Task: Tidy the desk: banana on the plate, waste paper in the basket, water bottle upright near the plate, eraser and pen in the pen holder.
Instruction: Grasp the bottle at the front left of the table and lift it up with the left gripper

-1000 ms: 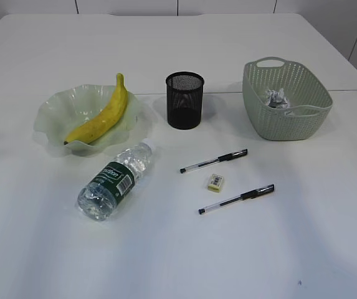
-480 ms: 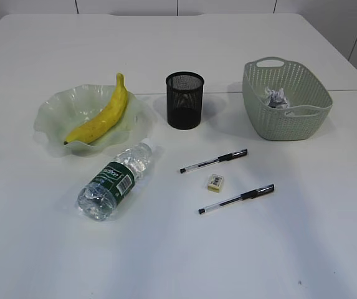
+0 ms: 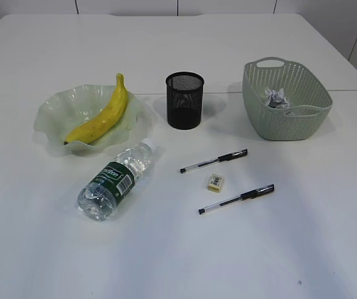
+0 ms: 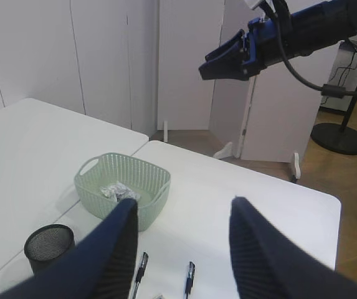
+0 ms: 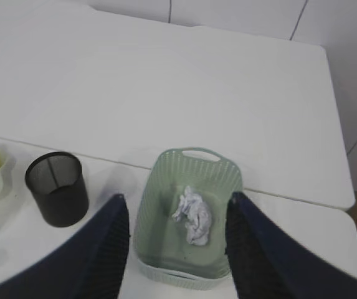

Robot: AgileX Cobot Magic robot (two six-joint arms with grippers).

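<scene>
The yellow banana (image 3: 100, 115) lies in the pale green plate (image 3: 47, 115). The water bottle (image 3: 113, 180) lies on its side in front of the plate. Two pens (image 3: 214, 161) (image 3: 236, 199) and the small eraser (image 3: 215, 182) rest on the table before the black mesh pen holder (image 3: 184, 99). Crumpled waste paper (image 3: 276, 98) sits inside the green basket (image 3: 288, 112). Neither gripper shows in the exterior view. My left gripper (image 4: 183, 202) hangs open and empty high above the pens (image 4: 139, 271). My right gripper (image 5: 177, 197) hangs open and empty above the basket (image 5: 146, 212) and its paper (image 5: 194, 218).
The left wrist view shows the right arm (image 4: 271, 40) raised high, the basket (image 4: 156, 187) and the pen holder (image 4: 48, 246) below. The table's right edge drops to a brown floor (image 4: 352, 205). The pen holder (image 5: 57, 187) stands left of the basket.
</scene>
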